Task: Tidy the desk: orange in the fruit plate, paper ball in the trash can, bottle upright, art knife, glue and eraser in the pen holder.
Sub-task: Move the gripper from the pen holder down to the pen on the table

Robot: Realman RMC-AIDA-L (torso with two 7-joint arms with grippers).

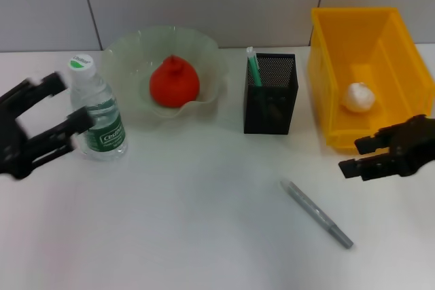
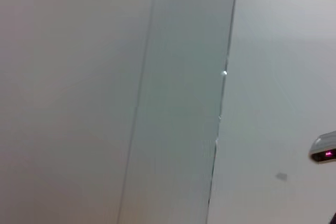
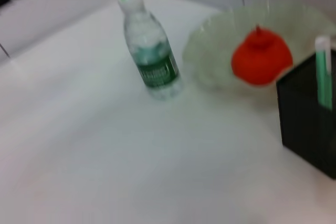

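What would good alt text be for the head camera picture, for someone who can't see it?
The left gripper stands open beside an upright bottle on a white table. Behind are an orange in a fruit plate, a pen holder, and a trash can holding a paper ball; the right gripper hovers nearby.

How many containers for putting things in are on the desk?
3: the fruit plate at the back left holding the orange, the pen holder in the middle, and the trash can on the right with the paper ball inside.
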